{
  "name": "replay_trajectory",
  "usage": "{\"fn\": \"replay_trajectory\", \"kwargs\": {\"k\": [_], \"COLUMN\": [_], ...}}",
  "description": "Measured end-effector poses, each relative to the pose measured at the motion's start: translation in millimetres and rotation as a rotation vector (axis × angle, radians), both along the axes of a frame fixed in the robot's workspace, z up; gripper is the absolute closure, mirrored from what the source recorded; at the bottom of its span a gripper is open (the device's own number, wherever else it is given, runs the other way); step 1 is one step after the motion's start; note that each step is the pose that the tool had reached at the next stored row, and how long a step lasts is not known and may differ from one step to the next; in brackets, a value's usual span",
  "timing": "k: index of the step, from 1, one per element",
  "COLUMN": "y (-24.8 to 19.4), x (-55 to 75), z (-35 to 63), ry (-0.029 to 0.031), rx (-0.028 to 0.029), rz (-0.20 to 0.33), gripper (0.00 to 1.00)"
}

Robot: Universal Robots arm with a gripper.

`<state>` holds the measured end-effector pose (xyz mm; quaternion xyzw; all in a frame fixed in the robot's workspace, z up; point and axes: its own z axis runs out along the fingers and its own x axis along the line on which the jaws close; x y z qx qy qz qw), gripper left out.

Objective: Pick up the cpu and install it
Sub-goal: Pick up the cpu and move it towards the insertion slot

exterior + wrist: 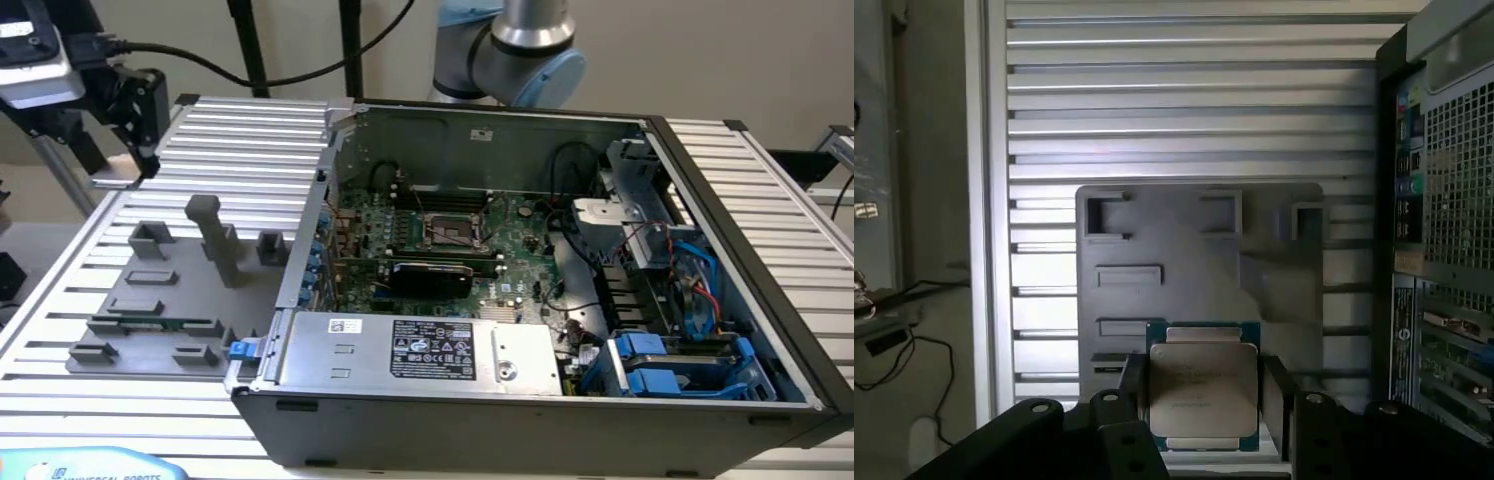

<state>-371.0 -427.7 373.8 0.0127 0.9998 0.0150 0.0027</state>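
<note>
The cpu point(1203, 385) is a flat square chip with a silver metallic top and a thin green edge. It sits between the two black fingers point(1129, 388) of my gripper point(1204, 400), which is shut on it, high above the grey fixture plate point(1194, 250). In the exterior view my gripper point(134, 105) hangs at the far upper left, above the ribbed table and away from the open computer case point(534, 400). Inside the case, the motherboard's empty socket point(454, 232) lies open near the middle.
The grey fixture plate point(174, 300) with raised blocks and a tall post point(207, 235) lies on the ribbed aluminium table at the exterior view's left. A long green memory stick point(154, 325) rests on it. The power supply point(414, 350) and blue drive bays point(667, 365) fill the case front.
</note>
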Motion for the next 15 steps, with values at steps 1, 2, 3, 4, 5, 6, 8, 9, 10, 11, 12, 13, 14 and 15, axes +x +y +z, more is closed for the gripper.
{"fn": "replay_trajectory", "kwargs": {"k": [1, 2, 3, 4, 5, 6, 8, 9, 10, 11, 12, 13, 14, 15], "y": [0.0, 0.0, -0.1, -0.1, 0.0, 0.0, 0.0, 0.0, -0.1, 0.0, 0.0, 0.0, 0.0, -0.1], "x": [4.5, 9.0, 13.5, 18.0, 22.5, 27.1, 36.0, 40.6, 45.4, 49.6, 54.5, 59.1, 63.6, 68.2], "z": [3.6, 7.0, 10.1, 13.1, 16.0, 18.9, 24.0, 26.3, 28.5, 30.2, 31.7, 33.0, 34.2, 35.3], "ry": [0.0002, 0.0003, 0.0002, 0.0002, 0.0003, 0.0003, 0.0003, 0.0004, 0.0006, 0.0006, 0.0006, 0.0007, 0.0008, 0.0009], "rx": [0.0009, 0.0018, 0.003, 0.0043, 0.0056, 0.007, 0.0098, 0.0112, 0.0125, 0.0139, 0.0154, 0.017, 0.0185, 0.0201], "rz": [0.0, 0.0, 0.0, 0.0, 0.0, 0.0, 0.0, 0.0, 0.0, 0.0, 0.0, 0.0, 0.0, 0.0], "gripper": [0.45, 0.45, 0.45, 0.45, 0.45, 0.45, 0.45, 0.45, 0.45, 0.45, 0.45, 0.45, 0.45, 0.45]}}
